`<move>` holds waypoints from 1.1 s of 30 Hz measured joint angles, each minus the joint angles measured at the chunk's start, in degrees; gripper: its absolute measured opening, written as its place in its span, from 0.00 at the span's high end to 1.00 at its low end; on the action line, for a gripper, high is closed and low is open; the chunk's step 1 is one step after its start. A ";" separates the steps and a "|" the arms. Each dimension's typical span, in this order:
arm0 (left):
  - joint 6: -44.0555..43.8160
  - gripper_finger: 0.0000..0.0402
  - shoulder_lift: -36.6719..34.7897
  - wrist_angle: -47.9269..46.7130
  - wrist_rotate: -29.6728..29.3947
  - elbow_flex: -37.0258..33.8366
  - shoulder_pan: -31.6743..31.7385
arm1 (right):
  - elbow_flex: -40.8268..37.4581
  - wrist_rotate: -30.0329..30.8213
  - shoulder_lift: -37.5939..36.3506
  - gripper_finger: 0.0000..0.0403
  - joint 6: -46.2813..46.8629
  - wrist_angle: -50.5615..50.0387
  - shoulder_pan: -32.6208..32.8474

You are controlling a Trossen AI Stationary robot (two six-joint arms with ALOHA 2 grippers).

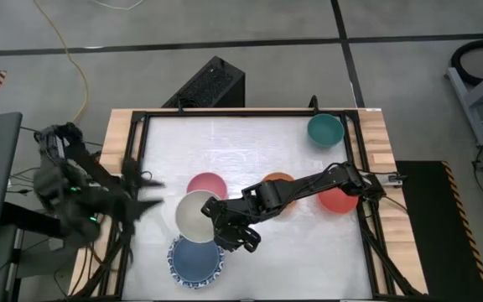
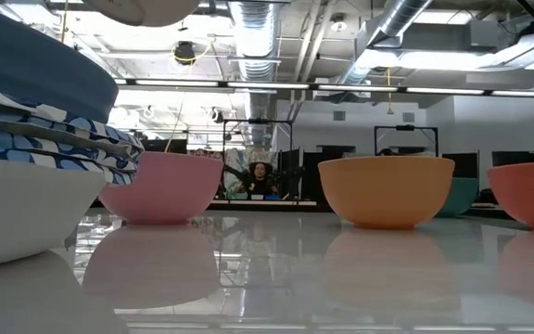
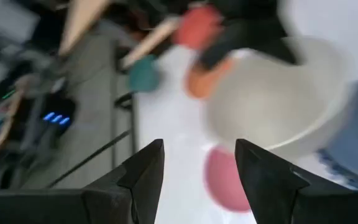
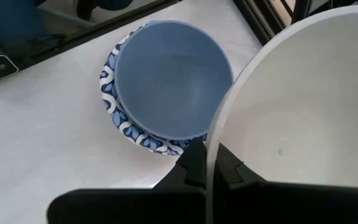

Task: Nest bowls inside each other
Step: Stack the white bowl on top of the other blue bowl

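My right gripper [image 1: 214, 218] is shut on a cream bowl [image 1: 194, 213] and holds it above the table, just beyond a stack near the front edge. That stack is a plain blue bowl [image 4: 169, 87] nested in white bowls with blue-patterned rims [image 4: 114, 106]. Pink [image 1: 207, 184], orange [image 1: 279, 179], red [image 1: 337, 201] and teal [image 1: 325, 130] bowls rest on their bases on the white tabletop. My left gripper [image 3: 197, 149] is open with nothing between its fingers, raised at the table's left edge [image 1: 148, 198]. My right gripper pinches the cream bowl's rim [image 4: 212, 146] on the side toward the table's right, one finger inside the bowl and one outside. The fingers come slanting down from the right. The bowl is lifted clear [image 2: 146, 9], its opening upward.
A black frame [image 1: 250, 111] borders the white tabletop, with wooden strips along the left and right sides. My right arm [image 1: 309, 184] crosses over the orange bowl. A black box [image 1: 208, 84] stands beyond the far edge. There is free tabletop at the far left and near right.
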 joint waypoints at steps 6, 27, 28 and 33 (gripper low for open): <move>-16.11 0.53 -8.67 -4.11 -16.07 -7.59 -9.47 | -0.02 -4.02 0.16 0.98 -1.99 3.09 0.20; -37.72 0.53 -23.52 -0.22 -20.30 -33.90 -15.46 | 0.07 -12.90 8.78 0.98 -9.46 8.47 1.14; -37.96 0.53 -23.51 -0.23 -20.32 -34.37 -15.48 | 0.01 -12.53 8.82 0.98 -9.45 7.54 1.29; -41.85 0.53 -25.85 -1.23 -19.91 -39.30 -17.08 | -0.02 -12.19 10.04 0.98 -8.99 7.84 2.48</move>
